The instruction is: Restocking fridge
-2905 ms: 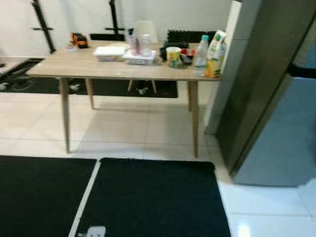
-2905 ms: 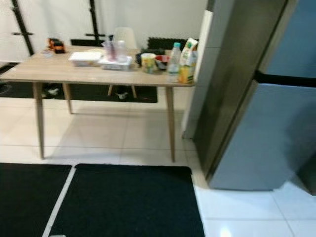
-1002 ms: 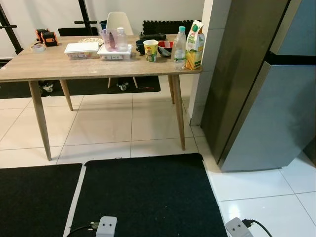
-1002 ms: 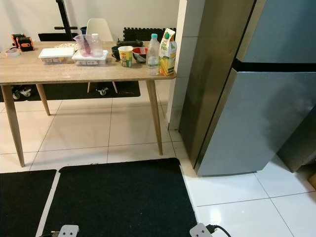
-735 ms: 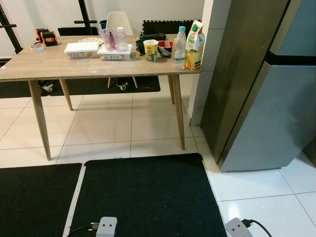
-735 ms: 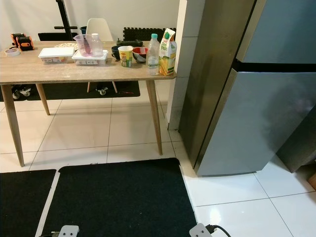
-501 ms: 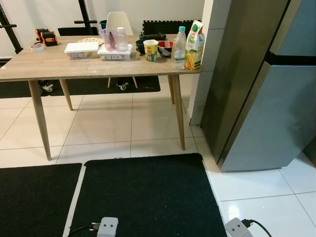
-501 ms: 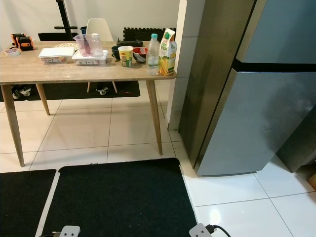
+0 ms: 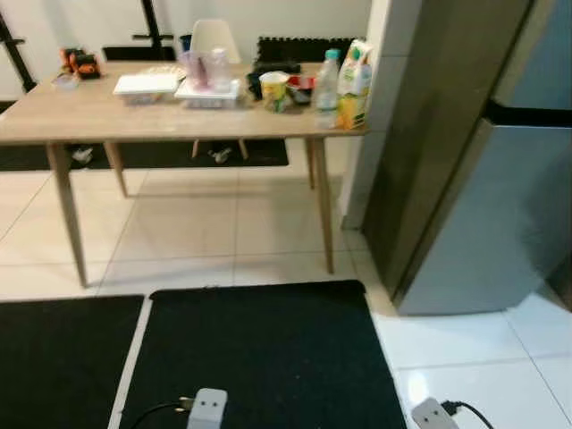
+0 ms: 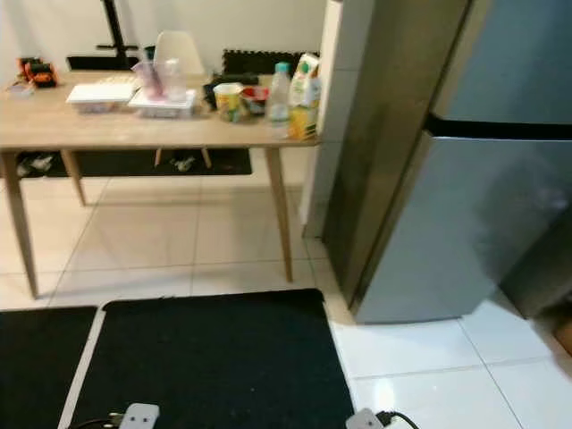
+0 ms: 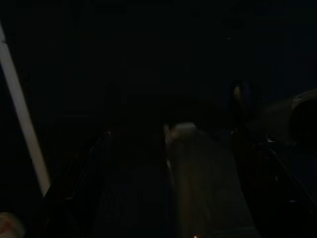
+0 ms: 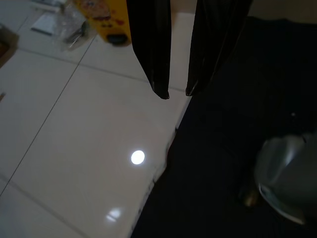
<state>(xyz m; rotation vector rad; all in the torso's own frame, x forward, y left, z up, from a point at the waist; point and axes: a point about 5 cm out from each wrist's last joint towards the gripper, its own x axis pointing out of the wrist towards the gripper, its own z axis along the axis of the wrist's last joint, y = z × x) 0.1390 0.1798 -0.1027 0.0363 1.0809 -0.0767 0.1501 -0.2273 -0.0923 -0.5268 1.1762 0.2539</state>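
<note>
Right end effector (image 12: 177, 94) hangs idle over floor, fingers slightly apart, empty; left's state can't be told; juice carton (image 9: 355, 85) upright on surface (image 9: 134, 114), 1 o'clock, fridge (image 9: 500, 179) at 2.

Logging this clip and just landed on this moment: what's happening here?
Nothing is being handled yet. The robot stands on a black mat, facing a wooden table beside a closed grey fridge. The groceries sit at the table's fridge end: a juice carton, a water bottle, a yellow cup, and white containers further left. The right gripper hangs empty over the floor at the mat's edge, fingers slightly apart. The left wrist view is too dark to read.
</note>
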